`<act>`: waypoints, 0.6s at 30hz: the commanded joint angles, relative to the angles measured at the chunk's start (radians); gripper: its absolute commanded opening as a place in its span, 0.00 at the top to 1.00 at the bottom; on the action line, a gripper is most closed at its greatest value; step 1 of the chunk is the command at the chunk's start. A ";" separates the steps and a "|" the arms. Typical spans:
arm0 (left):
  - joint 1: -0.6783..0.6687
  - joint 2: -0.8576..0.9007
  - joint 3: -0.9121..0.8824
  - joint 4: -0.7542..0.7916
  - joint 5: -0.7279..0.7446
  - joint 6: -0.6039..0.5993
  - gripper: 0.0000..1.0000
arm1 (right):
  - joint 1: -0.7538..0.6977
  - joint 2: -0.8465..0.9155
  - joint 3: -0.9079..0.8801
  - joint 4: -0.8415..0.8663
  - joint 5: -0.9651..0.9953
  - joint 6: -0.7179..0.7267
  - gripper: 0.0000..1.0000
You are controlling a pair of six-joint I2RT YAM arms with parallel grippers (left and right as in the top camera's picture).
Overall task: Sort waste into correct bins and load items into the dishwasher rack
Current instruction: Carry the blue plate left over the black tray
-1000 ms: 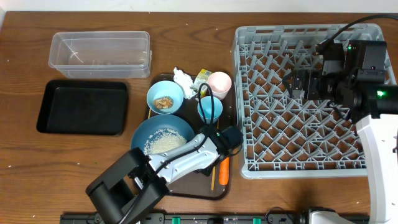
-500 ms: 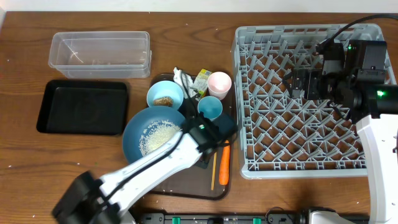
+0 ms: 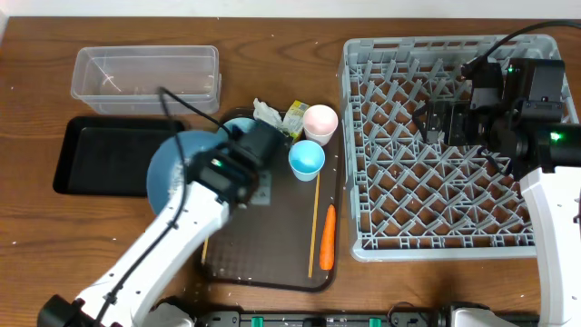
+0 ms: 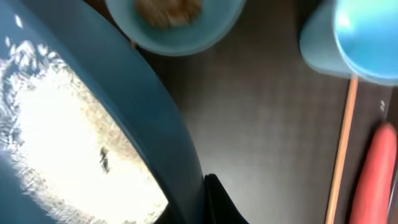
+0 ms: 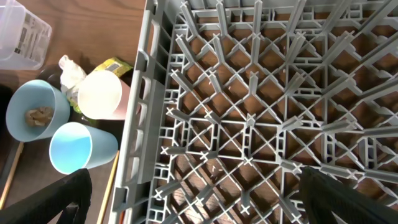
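Left pincer (image 3: 234,174) pinching blue plate (image 3: 171,173) rim (rice (image 4: 62,137) aboard); right pincer (image 3: 436,123) spread wide over rack (image 3: 436,213).

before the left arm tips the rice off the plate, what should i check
1. Left end effector shut on the plate rim: ok.
2. Rice sits on the plate: ok.
3. Plate fully over a bin: not ok, it only overlaps the black tray's right end.
4. Clear tub open-topped, nothing over it: ok.
5. Right end effector open over the rack, out of the way: ok.
6. Plate held level: cannot tell.
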 commanded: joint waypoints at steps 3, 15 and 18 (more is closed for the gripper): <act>0.164 -0.009 0.024 0.056 0.082 0.108 0.94 | -0.009 0.005 0.018 -0.002 0.003 0.011 0.01; 0.368 -0.008 0.024 0.223 0.085 0.223 0.94 | -0.009 0.005 0.018 -0.001 0.003 0.011 0.01; 0.396 -0.001 0.024 0.285 0.085 0.231 0.94 | -0.009 0.005 0.018 -0.003 0.003 0.011 0.01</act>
